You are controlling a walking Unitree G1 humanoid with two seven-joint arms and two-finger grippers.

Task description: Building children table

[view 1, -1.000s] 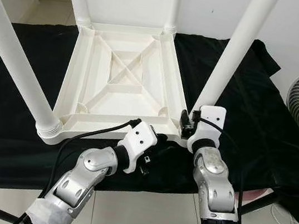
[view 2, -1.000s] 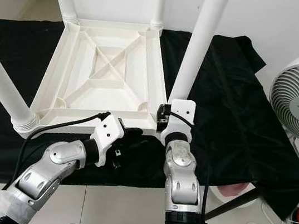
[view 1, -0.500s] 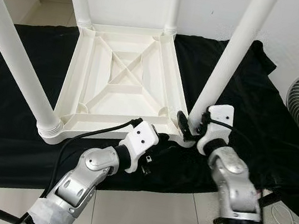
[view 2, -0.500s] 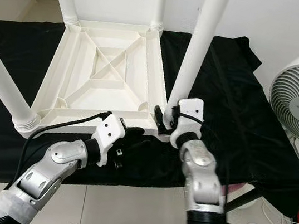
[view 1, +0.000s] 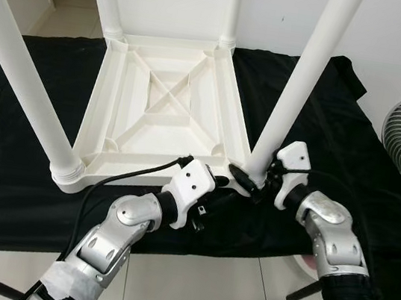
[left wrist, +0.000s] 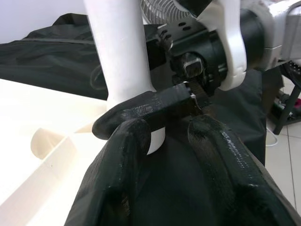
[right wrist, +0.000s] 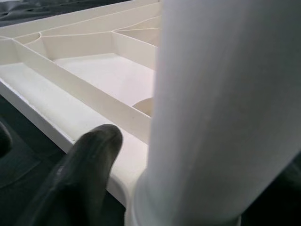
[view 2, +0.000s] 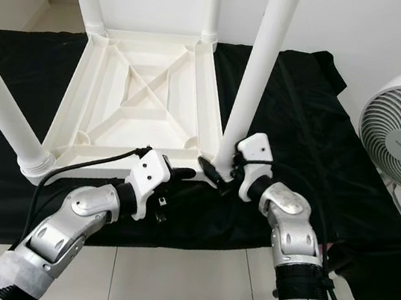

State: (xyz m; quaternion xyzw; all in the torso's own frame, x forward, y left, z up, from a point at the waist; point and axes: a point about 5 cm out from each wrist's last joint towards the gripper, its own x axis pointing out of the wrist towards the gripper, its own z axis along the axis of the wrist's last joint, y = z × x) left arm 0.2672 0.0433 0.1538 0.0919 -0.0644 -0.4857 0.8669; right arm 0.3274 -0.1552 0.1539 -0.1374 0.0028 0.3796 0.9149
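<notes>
We see right hand [view 1: 250, 181] swung from upright to sideways, narrow grip round base of near-right white plastic leg [view 1: 299, 80], twisting it into upturned white ribbed tabletop [view 1: 163, 107]; left hand [view 2: 182, 174] half-open, bracing near edge.

Apart from small pale lettering on the black gripper fingers, the only lettering in view was a small dark brand mark on the round centre hub of the white fan [view 2: 400, 140], which stood well off to the outer side of the right gripper [view 2: 215, 176], beyond the edge of the black cloth. The mark was too small and too blurred to be read. The same mark appeared on the fan's hub in the left eye view, likewise illegible. No other words, numbers, labels or signs could be made out.
</notes>
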